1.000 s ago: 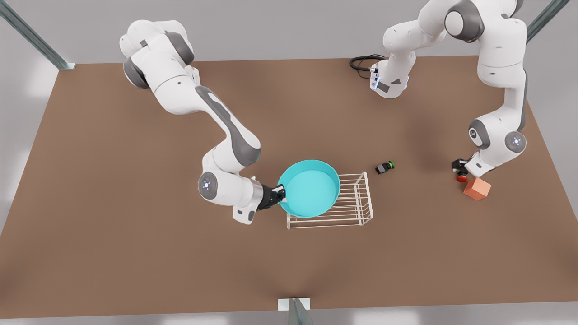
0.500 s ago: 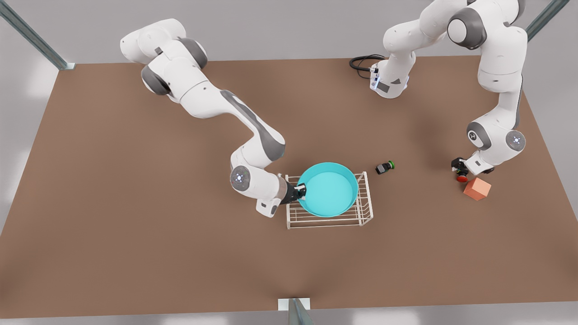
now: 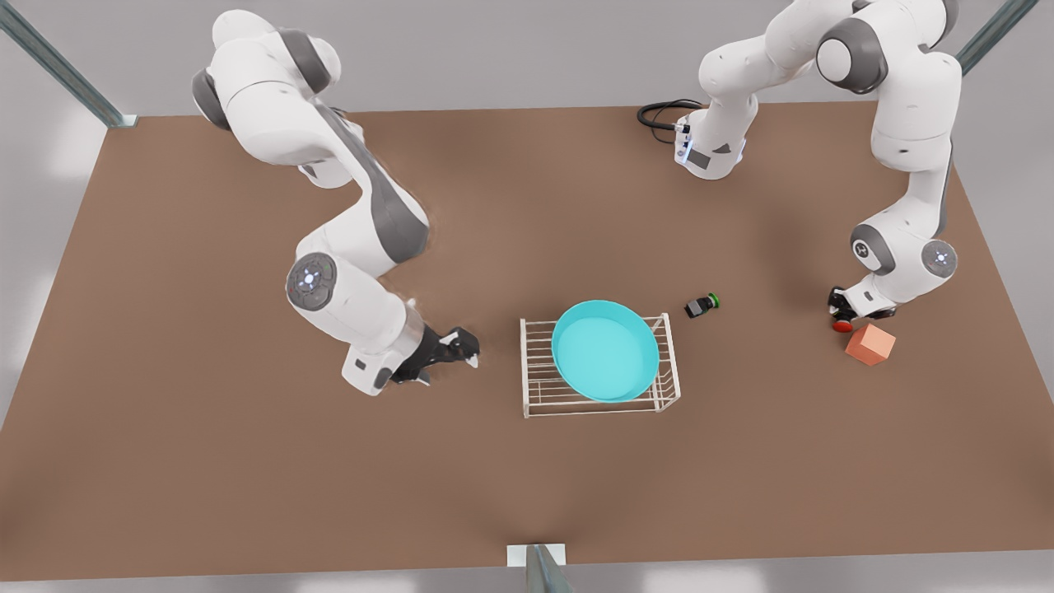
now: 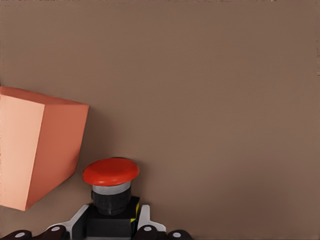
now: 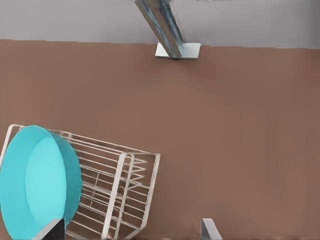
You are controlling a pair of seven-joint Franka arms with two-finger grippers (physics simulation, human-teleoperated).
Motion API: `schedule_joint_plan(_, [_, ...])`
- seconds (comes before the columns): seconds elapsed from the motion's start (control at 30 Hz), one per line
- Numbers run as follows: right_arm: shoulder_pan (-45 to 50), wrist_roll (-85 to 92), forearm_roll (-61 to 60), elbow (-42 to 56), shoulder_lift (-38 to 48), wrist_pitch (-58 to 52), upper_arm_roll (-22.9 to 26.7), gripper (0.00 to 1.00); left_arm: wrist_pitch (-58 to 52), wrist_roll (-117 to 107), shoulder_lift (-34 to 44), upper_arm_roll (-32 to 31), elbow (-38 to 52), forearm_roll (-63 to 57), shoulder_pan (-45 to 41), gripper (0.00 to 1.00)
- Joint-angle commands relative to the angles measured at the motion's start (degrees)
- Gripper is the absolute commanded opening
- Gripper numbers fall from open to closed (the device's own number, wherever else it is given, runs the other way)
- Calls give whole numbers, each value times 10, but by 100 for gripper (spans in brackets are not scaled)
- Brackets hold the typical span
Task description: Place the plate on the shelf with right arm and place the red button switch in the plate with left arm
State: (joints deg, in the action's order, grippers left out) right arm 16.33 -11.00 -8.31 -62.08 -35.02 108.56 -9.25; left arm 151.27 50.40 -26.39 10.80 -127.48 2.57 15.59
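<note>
Left gripper (image 4: 111,235): fingers (image 4: 145,220) sitting either side of the red button switch (image 4: 110,171), pinching its black body as far as the left wrist view shows. The switch looks low over the tabletop (image 3: 247,461), whether resting or just lifted I can't tell, at the front view's right, just beside the orange-pink cube (image 4: 35,150). Front view has the same gripper (image 3: 841,313) down by the red cap (image 3: 841,327).

Right gripper (image 3: 461,350): fingers (image 3: 471,359) spread, holding nothing, hanging over bare tabletop near the shelf (image 3: 671,371) on the front view's left side. In the right wrist view both fingertips (image 5: 52,231) are showing well apart, with the rack (image 5: 125,195) and plate (image 5: 35,180) beyond them.

Progress, judging from this:
- Plate (image 3: 605,350) is sitting on the shelf, free of the gripper, toward the raised end frame (looks slightly tilted, hard to be sure). First half is looking done.
- Left: lifting the red switch, carrying it across to the rack, dropping it in the plate. All of that is outstanding.

Containers: plate is holding nothing; shelf is carrying only the plate. The green-capped switch (image 3: 702,305) is lying on the tabletop near the rack's far corner, not part of the job.
</note>
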Motion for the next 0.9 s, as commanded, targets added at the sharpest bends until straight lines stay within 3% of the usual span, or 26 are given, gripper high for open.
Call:
schedule_joint_plan(0.0, [-55,125,138,0,9,-187,1,100,0,50,0,0,0,0,0,58])
schedule_joint_plan(0.17, [-100,305,153,-1,42,-291,133,100,-1,50,-2,0,0,17,-1,51])
schedule_joint_plan(0.3, [-99,263,132,-106,191,-326,129,100,-12,25,5,0,0,18,-2,49])
schedule_joint_plan(0.47, [-97,263,113,-106,206,-331,127,100,-127,-60,50,-1,-1,18,-21,49])
schedule_joint_plan(0.57, [-99,260,117,-109,215,-330,128,100,-202,-171,107,-3,0,17,-73,49])
schedule_joint_plan(0.7, [-101,258,118,-118,225,-325,129,100,-345,-311,121,-12,138,15,-172,48])
schedule_joint_plan(0.87, [-102,260,120,-146,239,-319,131,100,-357,-615,109,-89,239,25,-245,48])
